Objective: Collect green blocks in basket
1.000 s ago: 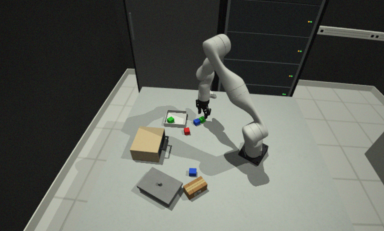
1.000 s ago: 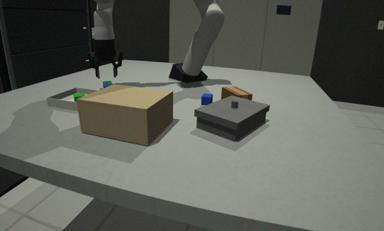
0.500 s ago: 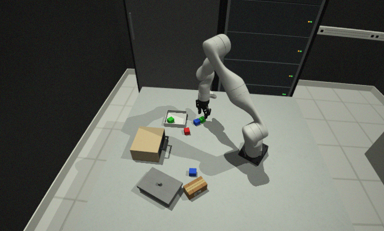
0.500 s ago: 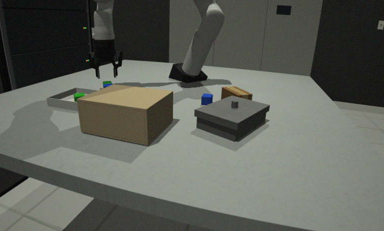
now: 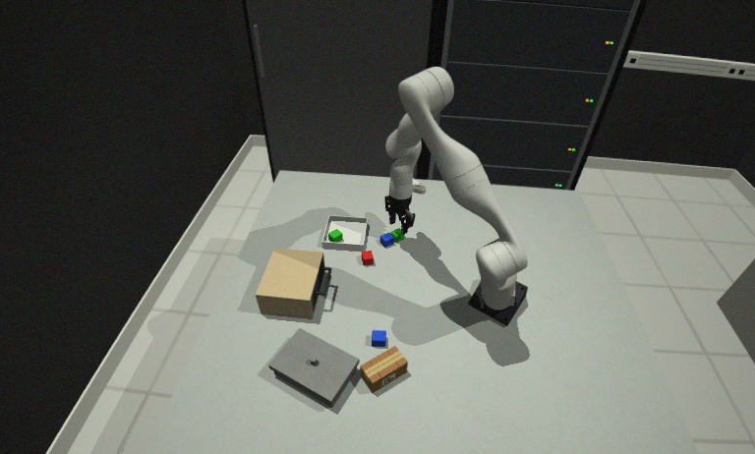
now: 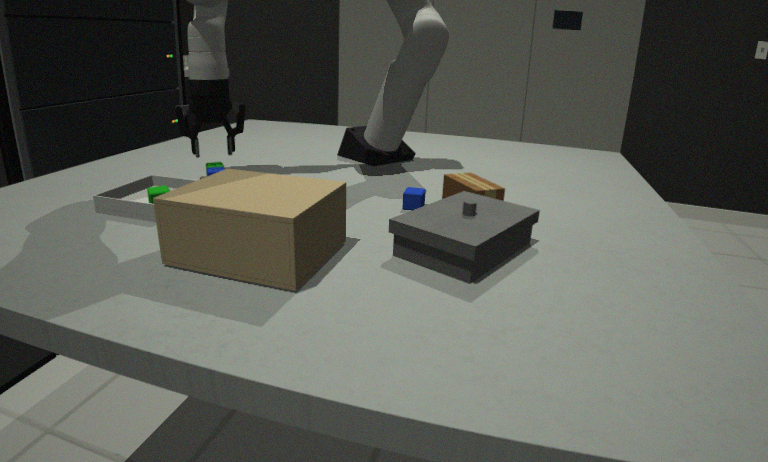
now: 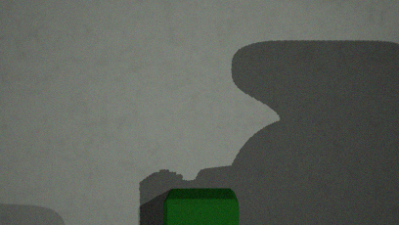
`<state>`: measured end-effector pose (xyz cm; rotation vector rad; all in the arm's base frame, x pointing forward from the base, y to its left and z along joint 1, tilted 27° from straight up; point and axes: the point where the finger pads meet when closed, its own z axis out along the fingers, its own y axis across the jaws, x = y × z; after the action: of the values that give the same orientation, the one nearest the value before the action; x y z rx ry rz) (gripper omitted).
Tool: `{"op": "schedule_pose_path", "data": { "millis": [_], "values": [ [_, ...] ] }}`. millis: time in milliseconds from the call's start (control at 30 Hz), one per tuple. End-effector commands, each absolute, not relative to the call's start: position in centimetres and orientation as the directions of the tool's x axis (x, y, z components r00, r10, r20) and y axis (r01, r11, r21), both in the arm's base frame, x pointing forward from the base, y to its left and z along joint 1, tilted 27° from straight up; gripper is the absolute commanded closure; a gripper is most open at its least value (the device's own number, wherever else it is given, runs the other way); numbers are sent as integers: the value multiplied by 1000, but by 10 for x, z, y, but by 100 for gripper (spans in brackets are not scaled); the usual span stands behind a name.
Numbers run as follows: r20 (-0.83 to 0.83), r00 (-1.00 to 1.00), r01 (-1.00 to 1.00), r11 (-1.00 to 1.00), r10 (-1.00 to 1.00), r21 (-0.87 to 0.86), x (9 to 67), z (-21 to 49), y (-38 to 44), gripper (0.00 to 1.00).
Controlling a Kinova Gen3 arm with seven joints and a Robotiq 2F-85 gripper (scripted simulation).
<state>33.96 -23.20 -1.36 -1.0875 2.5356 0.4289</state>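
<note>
Here the gripper (image 5: 405, 224) hangs fingers-down just above a green block (image 5: 398, 234) on the table (image 5: 538, 338), its fingers spread partway with nothing between them. From the top view, that block sits touching a blue block (image 5: 386, 239) at its 8 o'clock side, and both lie just beside the basket (image 5: 343, 246), off its 3 o'clock edge. A 2nd green block (image 5: 335, 235) rests inside the basket, toward its 9 o'clock side. A red block (image 5: 367, 257) lies near the basket's 5 o'clock corner. At the basket's 7 o'clock stands the light wooden cabinet (image 5: 288, 281), its drawer handle (image 5: 328, 288) standing out a little from the 3 o'clock face. Farther toward 6 o'clock sits the metal box (image 5: 314, 367) with its lid (image 6: 463, 218) on, a cardboard box (image 5: 383, 368) just beside it at 3 o'clock, and 1 more blue block (image 5: 377, 337) near that. In the wrist view only the top of the green block shows, at the 6 o'clock edge.
</note>
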Motion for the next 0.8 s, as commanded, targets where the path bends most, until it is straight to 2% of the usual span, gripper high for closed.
{"op": "schedule_pose_path", "data": {
  "millis": [0,767],
  "values": [
    [-426,-645,-738,662,-634,132,341,-14,-232,30],
    [-427,-646,-738,661,-634,135,341,-17,-230,30]
  ]
}}
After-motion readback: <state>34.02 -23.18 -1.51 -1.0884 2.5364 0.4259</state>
